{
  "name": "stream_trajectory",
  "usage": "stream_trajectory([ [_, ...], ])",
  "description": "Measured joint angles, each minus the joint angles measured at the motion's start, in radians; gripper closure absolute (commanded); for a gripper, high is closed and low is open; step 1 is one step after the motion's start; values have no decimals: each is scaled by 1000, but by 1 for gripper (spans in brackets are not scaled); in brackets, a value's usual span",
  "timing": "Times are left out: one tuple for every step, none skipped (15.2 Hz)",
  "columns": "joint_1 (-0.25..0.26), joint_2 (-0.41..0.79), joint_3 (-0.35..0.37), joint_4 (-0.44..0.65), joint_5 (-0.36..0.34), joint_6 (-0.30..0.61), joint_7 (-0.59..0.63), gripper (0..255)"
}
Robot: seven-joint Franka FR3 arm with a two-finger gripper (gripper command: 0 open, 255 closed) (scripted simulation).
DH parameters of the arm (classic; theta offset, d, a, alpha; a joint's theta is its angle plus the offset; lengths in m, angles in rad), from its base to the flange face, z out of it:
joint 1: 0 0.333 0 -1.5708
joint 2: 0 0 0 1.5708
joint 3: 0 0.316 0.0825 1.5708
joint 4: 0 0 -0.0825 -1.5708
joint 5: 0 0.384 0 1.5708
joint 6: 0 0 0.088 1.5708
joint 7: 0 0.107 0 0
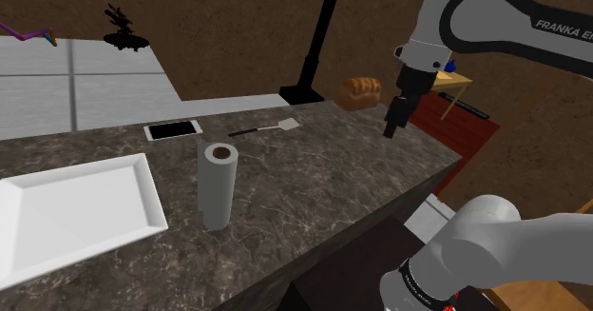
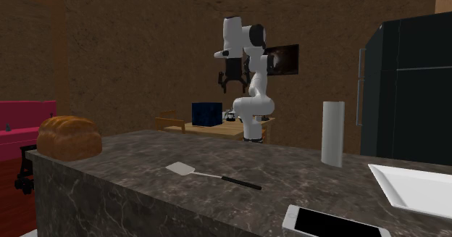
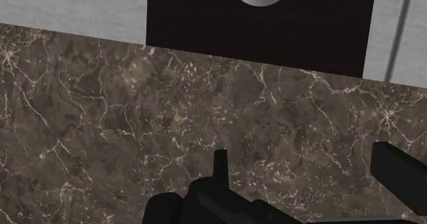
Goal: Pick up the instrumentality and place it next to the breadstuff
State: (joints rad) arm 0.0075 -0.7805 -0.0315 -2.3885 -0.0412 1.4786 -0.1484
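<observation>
Hovers, gripper (image 1: 394, 119) spread and empty, over the counter's (image 1: 314, 185) end by the bread (image 1: 359, 92). Needs a reach toward the shoulder view's left for the spatula (image 1: 266, 128), lying along the far edge, blade nearer.

Spatula (image 1: 266, 128) (image 2: 214, 176): pale flat blade, thin black handle. It lies flat on the dark marbled counter (image 1: 333, 176), blade end toward the bread and well apart from it.
Bread (image 1: 359, 91) (image 2: 69, 138): one brown, uncut loaf, resting at a corner of the counter.
</observation>
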Motion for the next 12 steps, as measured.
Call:
stream_trajectory([
  [0,0,0,0,0,0,0,0],
  [3,13,-9,2,-6,13,-19,0],
  [10,40,-21,7,-14,38,-47,0],
  [16,60,-36,7,-24,63,-82,0],
  [23,88,-51,6,-32,96,-120,0],
  [31,116,-67,10,-41,125,-158,0],
  [40,146,-81,15,-47,156,-197,0],
  [49,178,-94,23,-51,185,-233,0],
  [56,205,-111,24,-58,216,-275,0],
  [66,245,-125,39,-60,247,-315,0],
  [76,273,-134,52,-60,267,-351,0],
  [86,316,-147,76,-58,291,-390,0],
])
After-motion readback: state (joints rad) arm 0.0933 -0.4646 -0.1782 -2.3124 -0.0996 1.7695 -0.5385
